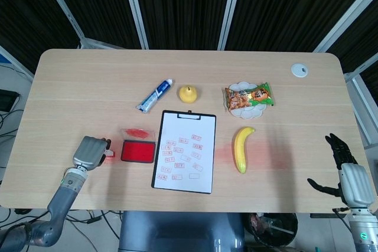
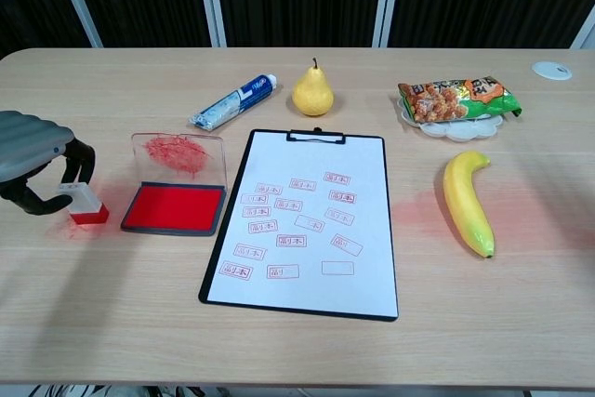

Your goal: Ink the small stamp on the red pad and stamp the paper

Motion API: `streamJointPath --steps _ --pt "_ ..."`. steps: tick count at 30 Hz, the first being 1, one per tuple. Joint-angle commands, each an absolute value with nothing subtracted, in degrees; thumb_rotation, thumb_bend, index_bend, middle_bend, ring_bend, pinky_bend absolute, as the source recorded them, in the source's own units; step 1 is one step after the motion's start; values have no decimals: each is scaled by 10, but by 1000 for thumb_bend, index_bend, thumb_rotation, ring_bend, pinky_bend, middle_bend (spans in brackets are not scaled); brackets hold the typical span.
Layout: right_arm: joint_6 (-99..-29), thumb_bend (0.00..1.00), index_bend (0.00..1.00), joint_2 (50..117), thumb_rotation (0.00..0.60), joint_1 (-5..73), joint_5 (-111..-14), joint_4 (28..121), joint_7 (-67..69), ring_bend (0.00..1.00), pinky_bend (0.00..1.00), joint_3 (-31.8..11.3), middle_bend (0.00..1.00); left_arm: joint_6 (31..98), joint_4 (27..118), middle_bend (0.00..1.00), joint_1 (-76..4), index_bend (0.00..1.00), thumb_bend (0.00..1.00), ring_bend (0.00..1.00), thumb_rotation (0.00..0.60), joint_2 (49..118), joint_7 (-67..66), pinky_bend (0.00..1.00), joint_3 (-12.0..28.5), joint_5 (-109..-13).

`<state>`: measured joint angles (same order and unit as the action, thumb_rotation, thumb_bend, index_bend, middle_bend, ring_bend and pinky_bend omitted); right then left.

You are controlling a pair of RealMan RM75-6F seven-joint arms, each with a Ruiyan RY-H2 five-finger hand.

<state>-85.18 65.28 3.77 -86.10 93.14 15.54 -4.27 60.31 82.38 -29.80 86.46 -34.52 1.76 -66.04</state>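
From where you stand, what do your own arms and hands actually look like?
My left hand has a ribbed silver-grey back and dark fingers, and it sits on a rounded grey metal arm with a pale wrist collar. My right hand has slim black fingers, a light grey back and a small green light lower on the arm. I see no loose cables or readable markings.

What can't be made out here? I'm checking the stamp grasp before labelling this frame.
- Small stamp: head view, mostly hidden under the left hand; chest view, contact with the fingers is unclear.
- Left hand: chest view, cut off by the left edge.
- Right hand: absent from the chest view.
- Stamp marks on the paper: too small to read.
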Motion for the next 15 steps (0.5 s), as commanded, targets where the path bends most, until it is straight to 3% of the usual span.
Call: streamJointPath --steps 1,15 --pt "-852 120 0 653 600 38 -861 932 155 0 219 -43 0 606 823 560 -297 539 483 826 600 865 -343 958 17 -664" --pt "-851 121 0 652 600 37 -860 933 158 0 219 -43 0 620 871 620 -317 592 584 836 600 845 -333 972 37 -704"
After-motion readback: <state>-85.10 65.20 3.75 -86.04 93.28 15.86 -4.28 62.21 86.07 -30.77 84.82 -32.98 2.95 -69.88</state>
